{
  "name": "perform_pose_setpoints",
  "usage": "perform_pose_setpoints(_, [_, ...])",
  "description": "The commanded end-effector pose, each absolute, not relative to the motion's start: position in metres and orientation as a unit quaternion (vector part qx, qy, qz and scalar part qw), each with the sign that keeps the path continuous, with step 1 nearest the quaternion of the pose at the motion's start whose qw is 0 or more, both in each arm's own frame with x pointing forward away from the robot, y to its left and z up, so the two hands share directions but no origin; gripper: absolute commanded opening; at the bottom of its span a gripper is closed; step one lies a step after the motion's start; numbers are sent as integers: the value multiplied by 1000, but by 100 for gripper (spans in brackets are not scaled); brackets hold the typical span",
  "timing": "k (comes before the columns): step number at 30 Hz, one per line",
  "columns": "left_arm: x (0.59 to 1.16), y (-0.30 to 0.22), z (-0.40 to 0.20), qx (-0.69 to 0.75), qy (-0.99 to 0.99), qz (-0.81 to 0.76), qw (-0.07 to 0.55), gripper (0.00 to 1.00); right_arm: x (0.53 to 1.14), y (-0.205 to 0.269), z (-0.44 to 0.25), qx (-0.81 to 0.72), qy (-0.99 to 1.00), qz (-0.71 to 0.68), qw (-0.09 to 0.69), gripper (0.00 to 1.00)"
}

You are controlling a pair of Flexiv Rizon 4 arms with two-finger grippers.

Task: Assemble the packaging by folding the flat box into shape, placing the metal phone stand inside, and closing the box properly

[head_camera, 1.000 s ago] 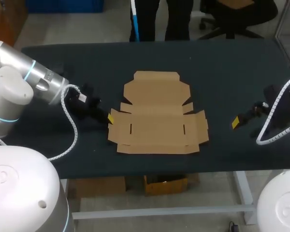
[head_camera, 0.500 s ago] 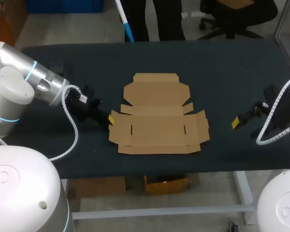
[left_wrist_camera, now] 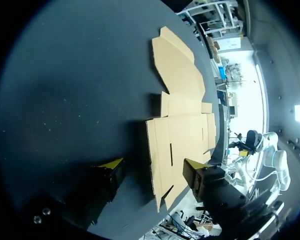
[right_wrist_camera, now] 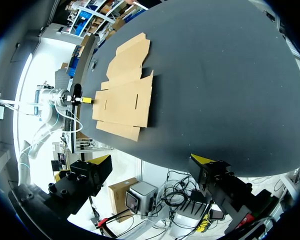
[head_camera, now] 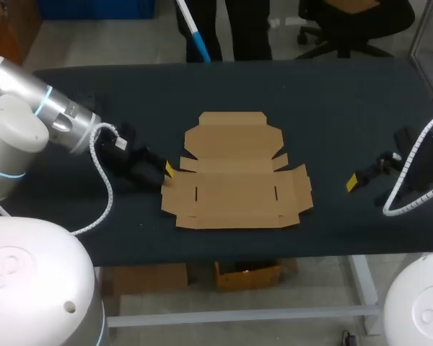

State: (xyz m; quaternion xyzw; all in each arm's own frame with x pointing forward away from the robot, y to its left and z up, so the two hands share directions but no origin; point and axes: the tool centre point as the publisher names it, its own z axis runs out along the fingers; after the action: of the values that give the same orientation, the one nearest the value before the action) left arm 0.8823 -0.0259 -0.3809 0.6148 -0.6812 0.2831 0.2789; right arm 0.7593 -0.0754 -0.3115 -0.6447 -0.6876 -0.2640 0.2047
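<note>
Nothing is done yet: the flat brown cardboard box (head_camera: 234, 173) is lying unfolded, with the left gripper (left_wrist_camera: 152, 165) and right gripper (right_wrist_camera: 152, 161) gaping empty.

Dark matte table (head_camera: 332, 108) runs L to R across the scene, w/ faint pale specks on its top. Near edge is straight. Pale metal leg (head_camera: 362, 288) + crossbar sit below it, near right.

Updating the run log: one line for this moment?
box: flat, unfolded | left gripper: open, at box's left edge | right gripper: open, apart from box
</note>
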Motion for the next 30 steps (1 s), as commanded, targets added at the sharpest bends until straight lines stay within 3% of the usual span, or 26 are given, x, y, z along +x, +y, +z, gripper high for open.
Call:
perform_pose_setpoints(1, [881,-19,-359,622,-691,268,254,96,760,-77,-309,-643,-688,-264,208,100])
perform_pose_setpoints(3, [884,-16,-351,622,-697,262,242,90,760,-77,-309,-643,-688,-264,207,100])
perform_pose_setpoints(4, [885,-15,-347,620,-701,260,239,79,761,-77,-309,-643,-688,-264,207,100])
perform_pose_setpoints(5, [887,-14,-343,621,-703,258,232,75,761,-77,-308,-643,-688,-264,207,100])
perform_pose_setpoints(7, [889,-12,-335,620,-709,253,222,49,763,-77,-308,-644,-687,-265,207,100])
perform_pose_setpoints(11, [894,-7,-323,622,-715,244,204,24,767,-78,-307,-646,-686,-267,203,100])
perform_pose_setpoints(12, [895,-6,-321,623,-717,241,198,6,769,-78,-307,-644,-687,-269,202,100])
perform_pose_setpoints(13, [896,-5,-319,623,-718,240,196,0,772,-79,-306,-644,-687,-271,201,100])
perform_pose_setpoints(28, [900,0,-298,612,-738,224,176,0,811,-84,-300,-616,-704,-301,184,100])
perform_pose_setpoints(29, [900,0,-298,612,-738,224,175,0,813,-85,-300,-617,-703,-303,183,86])
perform_pose_setpoints(30, [899,1,-297,610,-740,223,173,0,816,-85,-299,-617,-702,-305,183,44])
